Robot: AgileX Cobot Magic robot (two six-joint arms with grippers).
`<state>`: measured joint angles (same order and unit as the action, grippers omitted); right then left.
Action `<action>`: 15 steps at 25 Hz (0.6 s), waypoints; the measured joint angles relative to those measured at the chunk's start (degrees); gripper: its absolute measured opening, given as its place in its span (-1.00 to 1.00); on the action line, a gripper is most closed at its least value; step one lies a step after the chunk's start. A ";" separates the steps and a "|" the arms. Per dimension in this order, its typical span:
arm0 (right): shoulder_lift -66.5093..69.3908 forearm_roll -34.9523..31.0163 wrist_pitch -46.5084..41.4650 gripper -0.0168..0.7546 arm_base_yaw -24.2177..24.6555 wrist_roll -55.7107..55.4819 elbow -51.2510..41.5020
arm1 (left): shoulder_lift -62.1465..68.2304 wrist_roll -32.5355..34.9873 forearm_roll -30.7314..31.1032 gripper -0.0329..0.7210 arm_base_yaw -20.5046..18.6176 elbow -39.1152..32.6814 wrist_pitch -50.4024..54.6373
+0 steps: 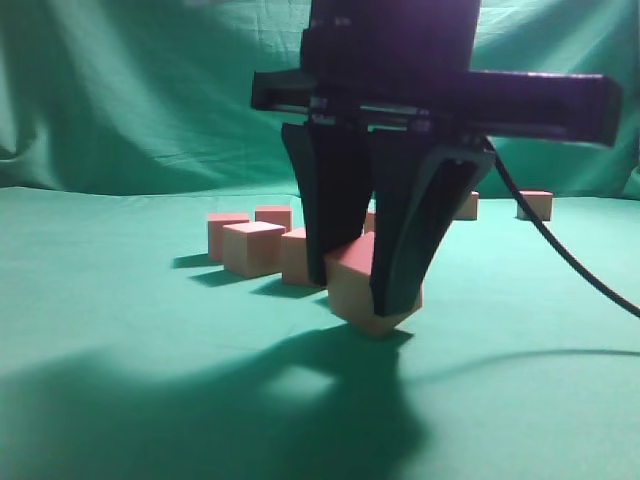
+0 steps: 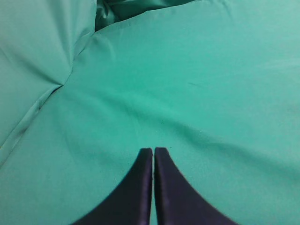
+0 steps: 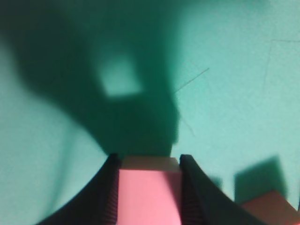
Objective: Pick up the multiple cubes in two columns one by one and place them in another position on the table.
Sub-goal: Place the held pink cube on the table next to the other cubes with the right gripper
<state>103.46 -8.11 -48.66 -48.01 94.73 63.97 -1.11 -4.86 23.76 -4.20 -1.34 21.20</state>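
Note:
My right gripper (image 1: 362, 285) is shut on a pinkish-red cube (image 1: 352, 288) with tan sides and holds it tilted, low over the teal table (image 1: 120, 340). In the right wrist view the cube (image 3: 149, 190) fills the gap between the black fingers (image 3: 148, 161). Several more cubes (image 1: 253, 247) stand in rows behind it, and two more (image 1: 536, 204) stand farther back on the right. One cube's corner (image 3: 272, 210) shows at the right wrist view's lower right. My left gripper (image 2: 153, 151) is shut and empty over bare cloth (image 2: 197, 84).
A draped green backdrop (image 1: 140, 90) hangs behind the table. A black cable (image 1: 560, 250) runs from the right gripper down to the right. The gripper casts a large shadow (image 1: 250, 410) on the cloth in front.

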 joint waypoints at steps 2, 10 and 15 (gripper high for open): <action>0.35 0.00 0.39 -0.29 0.00 0.00 0.00 | 0.00 0.00 0.00 -0.91 0.00 0.00 0.00; 0.58 0.00 1.89 -0.29 0.00 0.04 0.00 | 0.00 0.00 0.00 -0.91 0.00 0.00 0.00; 0.70 -0.45 3.08 -0.29 0.00 -0.10 0.00 | 0.00 0.00 0.00 -0.91 0.00 0.00 0.00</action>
<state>104.16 -8.56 -45.58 -48.01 94.63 63.97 -1.11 -4.86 23.76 -4.20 -1.34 21.20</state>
